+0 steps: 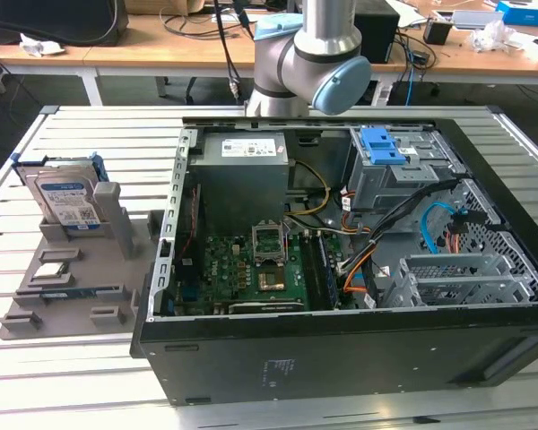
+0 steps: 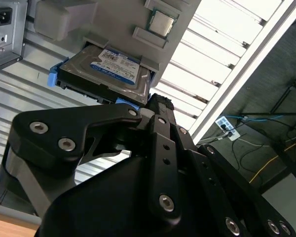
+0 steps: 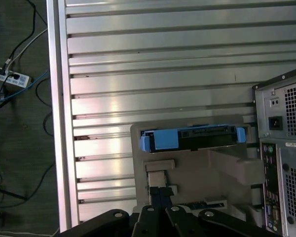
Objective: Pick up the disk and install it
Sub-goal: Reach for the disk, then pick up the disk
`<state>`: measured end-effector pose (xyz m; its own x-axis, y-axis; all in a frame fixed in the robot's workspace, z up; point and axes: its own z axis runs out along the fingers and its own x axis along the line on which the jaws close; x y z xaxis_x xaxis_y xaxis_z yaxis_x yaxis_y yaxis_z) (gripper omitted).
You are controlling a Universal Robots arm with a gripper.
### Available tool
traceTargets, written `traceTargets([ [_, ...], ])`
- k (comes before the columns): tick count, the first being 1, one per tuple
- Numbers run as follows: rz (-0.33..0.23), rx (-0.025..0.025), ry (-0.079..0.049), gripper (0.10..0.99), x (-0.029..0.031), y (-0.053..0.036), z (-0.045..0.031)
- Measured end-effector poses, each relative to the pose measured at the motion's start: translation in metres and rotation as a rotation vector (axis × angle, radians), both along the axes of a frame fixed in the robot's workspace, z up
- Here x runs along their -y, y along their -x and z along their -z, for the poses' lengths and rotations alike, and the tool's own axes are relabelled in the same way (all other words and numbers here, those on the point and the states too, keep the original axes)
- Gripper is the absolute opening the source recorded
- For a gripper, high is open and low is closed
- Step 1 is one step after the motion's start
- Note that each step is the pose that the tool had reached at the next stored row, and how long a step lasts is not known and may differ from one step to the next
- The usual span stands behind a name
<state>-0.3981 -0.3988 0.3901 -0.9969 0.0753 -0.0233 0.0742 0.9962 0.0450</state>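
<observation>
disk (image 1: 65,199): farthest out from the computer case (image 1: 341,358) on the exterior view's left, apart from it. Stands on a long edge with the label facing out and the blue carrier around it. Not installed.
holder (image 1: 81,269): grey moulded tray with the disk in its slot. It lies between the disk and the case, and its edge is just beside the case's side wall.
surface (image 1: 90,376): ribbed metal slats that carry the holder and the case. There are open slats on the holder's side away from the case.
gripper (image 3: 158,193): fingers together, clamped on nothing. In both wrist views the tips (image 2: 159,101) point toward the disk (image 3: 192,138) and stop short of it, no contact.
key relation: the disk (image 2: 108,66) lies ahead of the tips, past the holder's low pockets. Its long axis runs crosswise to the gripper's line. The carrier-framed top edge is the exposed part.
room: judged free above the disk's top edge. The holder's grey post (image 1: 108,210) and the case's rear panel crowd the end nearer the case, and the other end is open.
power-supply box (image 1: 244,166): inside the open case, at the end nearer the disk.
drive cage (image 1: 390,184): inside the case at the end away from the disk, grey with a blue latch (image 1: 381,145). Judged the likely seat, with no disk in it.
arm (image 1: 314,54): behind the case's back wall.
</observation>
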Motion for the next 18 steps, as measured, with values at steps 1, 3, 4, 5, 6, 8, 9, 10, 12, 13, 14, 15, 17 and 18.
traceTargets([
  [1, 0.0, 0.0, 0.0, 0.106, 0.0, 0.0, 0.0],
  [3, 0.0, 0.0, 0.0, 0.106, 0.0, 0.0001, 0.0],
  [4, 0.0, 0.0, 0.0, 0.106, 0.0, 0.0001, 0.0],
  [5, 0.0, -0.0001, 0.0, 0.106, 0.0, 0.0002, 0.0],
  [6, 0.0, 0.0, 0.0, 0.106, 0.0, 0.0002, 0.0],
  [8, 0.0, 0.0, 0.0, 0.106, 0.0, 0.0002, 0.0],
  [9, -0.013, -0.0001, 0.0, 0.106, 0.0, 0.0003, -0.0001],
  [10, -0.047, 0.0, 0.0, 0.106, 0.0, 0.0003, 0.0],
  [12, -0.083, 0.0, 0.0, 0.106, 0.0, 0.0003, 0.0],
  [13, -0.092, 0.0, 0.0, 0.106, 0.0, 0.0003, 0.0],
  [14, -0.103, 0.0, 0.0, 0.106, 0.0, 0.0003, 0.0],
  [15, -0.112, 0.0, 0.0, 0.106, 0.0, 0.0003, 0.0],
  [17, -0.148, 0.0, 0.0, 0.106, 0.0, 0.0003, 0.0],
  [18, -0.168, 0.0, 0.0, 0.106, 0.0, 0.0003, 0.0],
])
